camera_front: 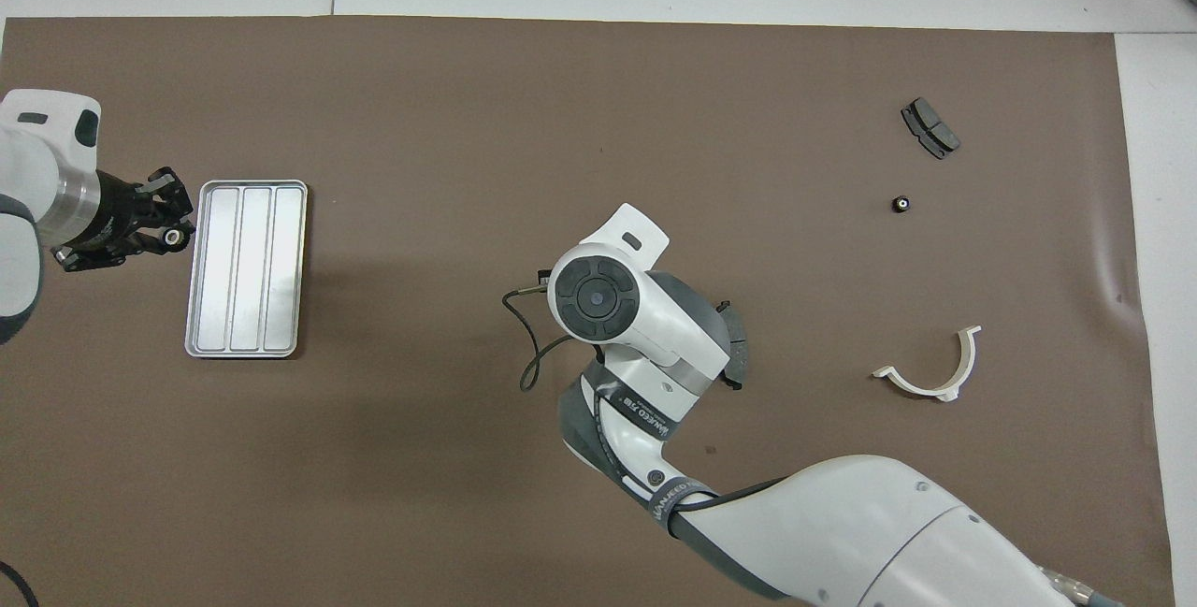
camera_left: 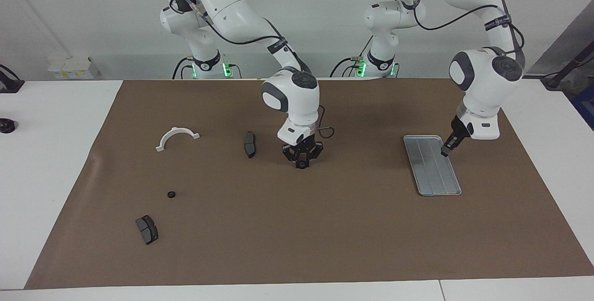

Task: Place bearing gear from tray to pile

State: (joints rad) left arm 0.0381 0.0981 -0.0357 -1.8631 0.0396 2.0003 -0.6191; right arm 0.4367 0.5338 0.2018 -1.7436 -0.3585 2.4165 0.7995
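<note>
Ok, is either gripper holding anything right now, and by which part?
The right gripper, over the middle of the mat, seems to pinch a small black gear by its rim. The left gripper, at the edge of the tray, holds a small black gear too.

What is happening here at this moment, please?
The right pincer hangs over the middle of the brown mat, shut on a small black gear. The tray, toward the left arm's end of the table, looks empty, and the left pincer is moving at its edge. One lone gear lies on the mat toward the right arm's end, between two brake pads and near a white half-ring.
</note>
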